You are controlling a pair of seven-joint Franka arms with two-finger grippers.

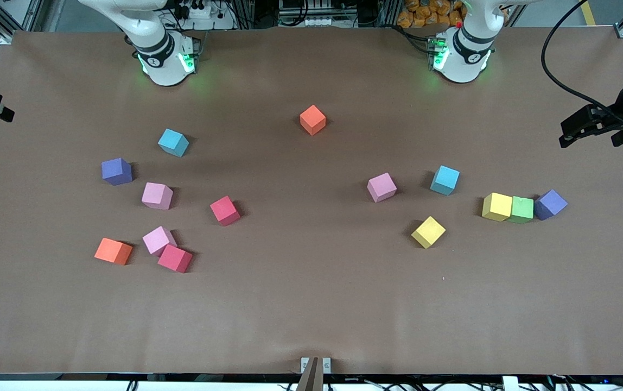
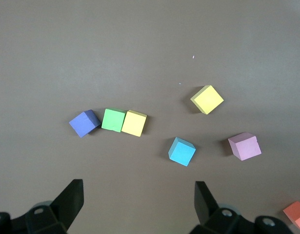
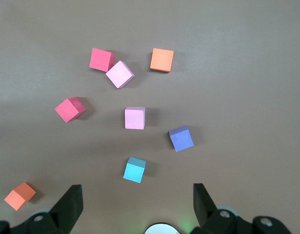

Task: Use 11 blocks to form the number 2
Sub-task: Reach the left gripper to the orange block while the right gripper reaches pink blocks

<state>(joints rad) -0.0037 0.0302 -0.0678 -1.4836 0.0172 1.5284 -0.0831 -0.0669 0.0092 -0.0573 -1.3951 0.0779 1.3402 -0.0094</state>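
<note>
The brown tabletop (image 1: 311,304) holds loose blocks (image 1: 381,187) in two scattered groups, one toward each arm's end, with one orange cube (image 1: 312,119) alone near the robots' edge; no number 2 is built and nothing has writing on it. The left gripper (image 2: 137,195) hangs over its end's group, jaws wide open. The right gripper (image 3: 136,197) hangs over its own group, jaws wide open too.

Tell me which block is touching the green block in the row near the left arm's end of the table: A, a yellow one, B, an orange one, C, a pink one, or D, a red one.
A: the green block sits pressed against a yellow block, with a purple block on its outer side; the left wrist view shows the same row.
</note>
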